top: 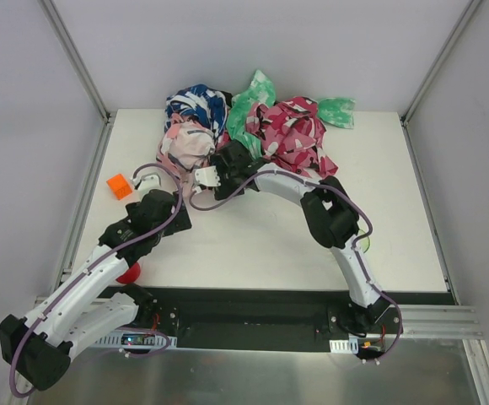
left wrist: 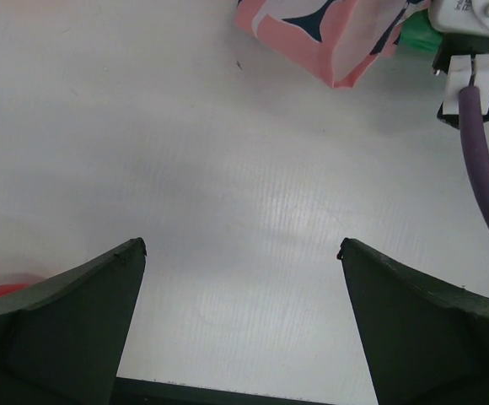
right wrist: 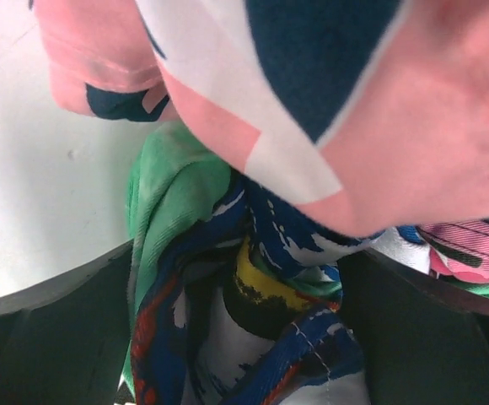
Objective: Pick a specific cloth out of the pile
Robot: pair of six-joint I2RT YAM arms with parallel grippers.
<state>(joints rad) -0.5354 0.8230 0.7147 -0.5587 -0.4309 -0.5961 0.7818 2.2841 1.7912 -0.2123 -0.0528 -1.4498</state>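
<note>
The pile (top: 253,126) lies at the back of the table: pink, navy, green and magenta patterned cloths. No plain black cloth shows in any view. My right gripper (top: 224,152) is pushed into the pile's front edge between the pink cloth (top: 185,143) and the magenta cloth (top: 295,135). In the right wrist view its jaws (right wrist: 236,253) stand wide apart, with a navy, green and yellow patterned fold (right wrist: 253,295) bunched between them and pink cloth (right wrist: 396,126) hanging over. My left gripper (top: 162,192) is open and empty over bare table (left wrist: 243,245), just short of the pink cloth (left wrist: 329,42).
An orange block (top: 120,186) lies at the table's left edge. A red object (top: 129,272) sits by the left arm and also shows in the left wrist view (left wrist: 0,291). A green thing (top: 365,242) peeks from behind the right arm. Frame posts stand at the back corners.
</note>
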